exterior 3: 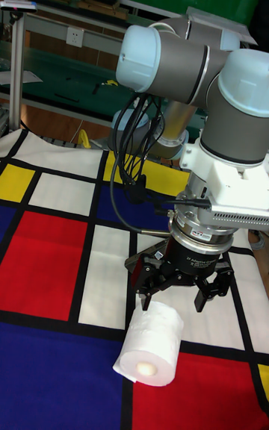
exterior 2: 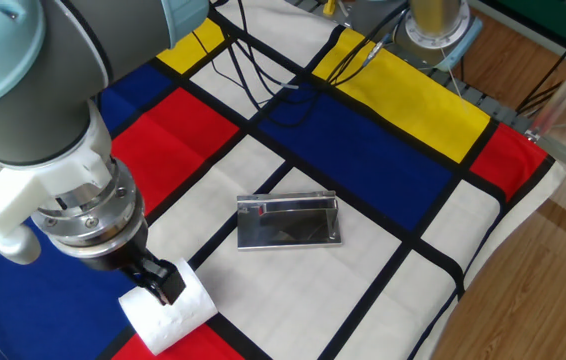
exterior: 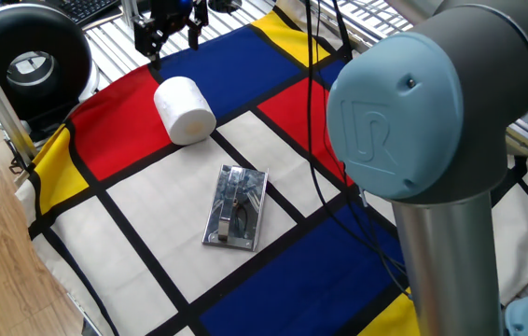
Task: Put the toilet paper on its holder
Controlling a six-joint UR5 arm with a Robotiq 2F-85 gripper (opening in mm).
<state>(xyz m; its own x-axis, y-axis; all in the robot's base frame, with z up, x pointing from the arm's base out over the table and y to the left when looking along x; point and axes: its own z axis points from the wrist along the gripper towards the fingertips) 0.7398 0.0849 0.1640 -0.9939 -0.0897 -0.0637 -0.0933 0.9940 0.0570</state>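
Note:
The toilet paper [exterior: 185, 110] is a white roll lying on its side on the red patch of the cloth, also seen in the other fixed view [exterior 2: 168, 310] and the tall view [exterior 3: 152, 344]. My gripper [exterior 3: 178, 284] hangs just above and behind the toilet paper, open, with nothing between its fingers [exterior 3: 146, 278]. It appears at the top of one fixed view [exterior: 171, 26], clear of the roll. The holder [exterior: 237, 207] is a shiny chrome plate with its bar arm, flat on a white patch [exterior 2: 288, 221], about a roll's length from the paper. It is partly hidden in the tall view.
A checked cloth [exterior: 133, 243] in red, blue, yellow and white covers the table. A black round device [exterior: 26, 58] stands at the back left. Black cables [exterior: 318, 65] trail over the blue and red patches. The arm's big joint [exterior: 423, 140] fills the right foreground.

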